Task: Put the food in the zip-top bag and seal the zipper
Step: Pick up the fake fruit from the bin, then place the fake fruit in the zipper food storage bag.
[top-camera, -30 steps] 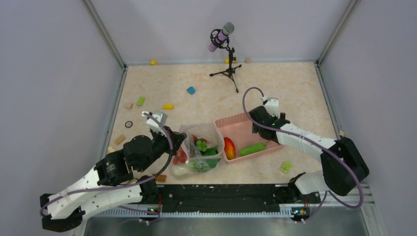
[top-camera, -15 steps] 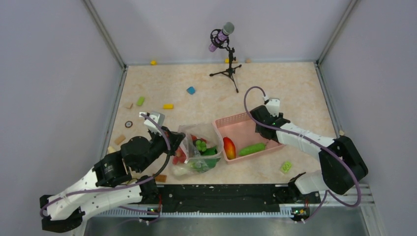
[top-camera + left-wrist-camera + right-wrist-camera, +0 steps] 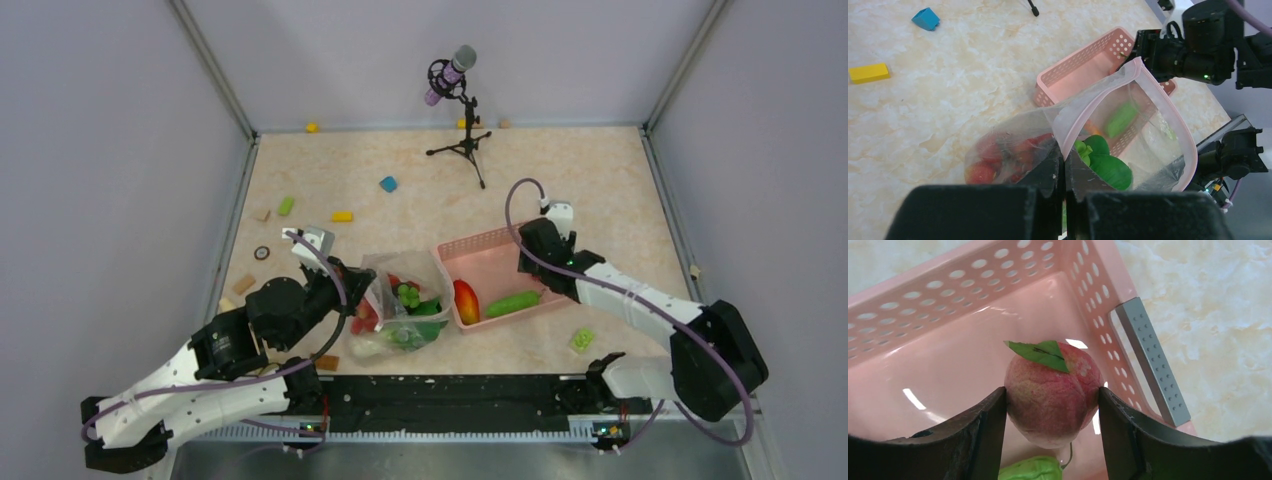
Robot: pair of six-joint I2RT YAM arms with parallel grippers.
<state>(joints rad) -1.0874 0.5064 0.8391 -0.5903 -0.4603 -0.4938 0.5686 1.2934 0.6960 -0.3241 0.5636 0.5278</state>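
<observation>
Right gripper [image 3: 1052, 412]: fingers clamp both sides of the pink, matte, rounded plastic fruit [image 3: 1050, 390], which has a green leaf and is held over the floor of the pink perforated plastic basket [image 3: 948, 315].
Left gripper [image 3: 1065, 172]: fingers pressed together, pinching the rim of the clear, crinkly zip-top bag [image 3: 1153, 125].
Bag location: on the table, just left of the basket; holds red and green toy produce [image 3: 405, 300].
Basket contents: smooth green cucumber [image 3: 513, 303], red-yellow mango [image 3: 466, 300].

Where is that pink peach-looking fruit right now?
In the right wrist view, the pink leaf-topped toy fruit sits clamped in the right gripper, over the pink plastic basket, green cucumber close by.
</observation>
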